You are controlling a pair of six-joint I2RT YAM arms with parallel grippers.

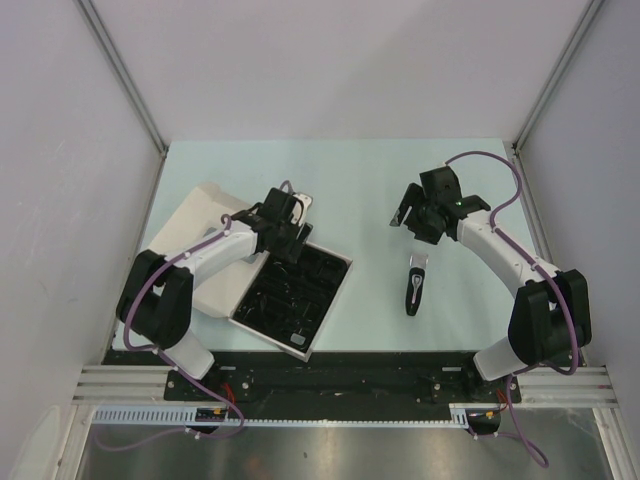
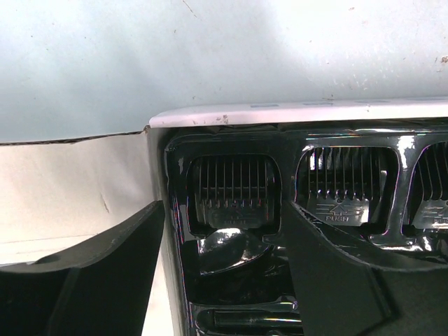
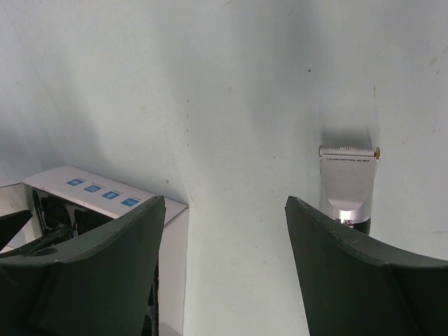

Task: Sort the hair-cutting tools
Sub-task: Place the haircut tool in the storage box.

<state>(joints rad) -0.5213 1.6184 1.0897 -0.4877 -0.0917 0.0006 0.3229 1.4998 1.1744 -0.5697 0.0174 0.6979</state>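
The slim black-and-silver clipper (image 1: 416, 285) lies on the table, blade end toward the back; in the right wrist view it (image 3: 348, 183) shows beside my right fingertip. My right gripper (image 1: 408, 220) (image 3: 224, 210) is open and empty, hovering above bare table just behind and left of the clipper. My left gripper (image 1: 290, 235) (image 2: 224, 234) is open and empty over the far end of the black tray (image 1: 262, 308). Black comb guards (image 2: 234, 192) (image 2: 346, 189) sit in tray slots just ahead of its fingers. I cannot make out the cable and the brush.
The flat white box (image 1: 340, 290) holding the tray lies left of centre, its open lid (image 1: 205, 255) spread to the left. Its printed edge (image 3: 105, 192) shows in the right wrist view. White enclosure walls stand around the pale table (image 1: 470, 300).
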